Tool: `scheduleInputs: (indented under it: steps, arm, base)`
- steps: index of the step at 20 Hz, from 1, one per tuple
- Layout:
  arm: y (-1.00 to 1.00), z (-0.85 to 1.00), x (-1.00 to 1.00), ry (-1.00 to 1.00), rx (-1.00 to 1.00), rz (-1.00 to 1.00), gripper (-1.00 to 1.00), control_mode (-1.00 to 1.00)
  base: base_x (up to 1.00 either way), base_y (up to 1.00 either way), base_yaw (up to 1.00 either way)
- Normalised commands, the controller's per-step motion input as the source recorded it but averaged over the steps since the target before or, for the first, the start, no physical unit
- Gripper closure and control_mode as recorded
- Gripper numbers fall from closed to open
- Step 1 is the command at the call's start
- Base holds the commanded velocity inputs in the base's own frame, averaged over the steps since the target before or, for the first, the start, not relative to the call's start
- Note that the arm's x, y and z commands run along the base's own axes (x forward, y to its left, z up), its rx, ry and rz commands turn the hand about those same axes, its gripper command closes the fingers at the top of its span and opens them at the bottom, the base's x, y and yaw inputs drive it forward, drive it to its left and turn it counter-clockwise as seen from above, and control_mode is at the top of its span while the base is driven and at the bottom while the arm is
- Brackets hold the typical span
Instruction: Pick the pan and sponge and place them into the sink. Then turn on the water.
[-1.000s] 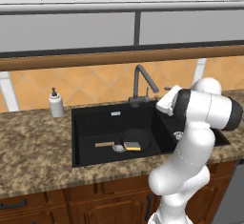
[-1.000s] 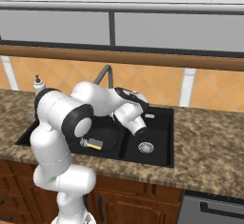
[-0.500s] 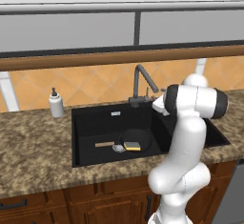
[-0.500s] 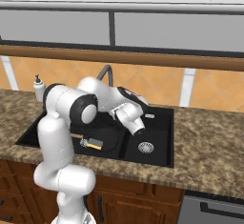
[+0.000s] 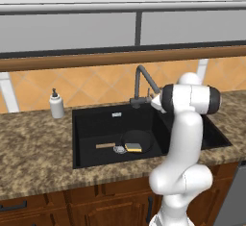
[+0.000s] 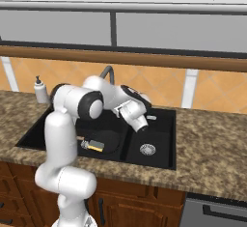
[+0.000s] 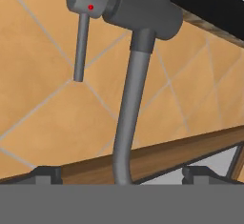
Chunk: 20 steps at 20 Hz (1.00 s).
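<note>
Lying in the left basin of the black sink: pan with handle stretching along the 9-to-3 line, pointing toward 9 o'clock; sponge resting grey face up at the pan's 6 o'clock edge. Standing at the sink's 12 o'clock rim: grey faucet, spout reaching toward 3 o'clock. Hovering close before the faucet: tool, fingers spread wide, gripping nothing. Sitting on the worktop at 9 o'clock: soap bottle.

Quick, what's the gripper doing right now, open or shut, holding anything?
Gripper: open, holding nothing, aimed at the faucet.
</note>
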Motion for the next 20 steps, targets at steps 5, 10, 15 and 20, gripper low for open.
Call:
scheduleInputs:
  steps: [5, 10, 15, 20]
  arm:
    - [0.01, -0.09, 0.36, 0.0, 0.0, 0.0, -1.0, -1.0]
    - [0.01, -0.19, 0.33, 0.0, 0.0, 0.0, -1.0, -1.0]
    - [0.0, -0.29, 0.31, 0.03, 0.0, 0.0, -1.0, -1.0]
    - [0.0, -0.33, 0.23, 0.07, 0.0, 0.0, -1.0, -1.0]
  base:
    - [0.0, 0.0, 0.0]
    - [0.0, 0.0, 0.0]
    - [0.0, 0.0, 0.0]
    - [0.0, 0.0, 0.0]
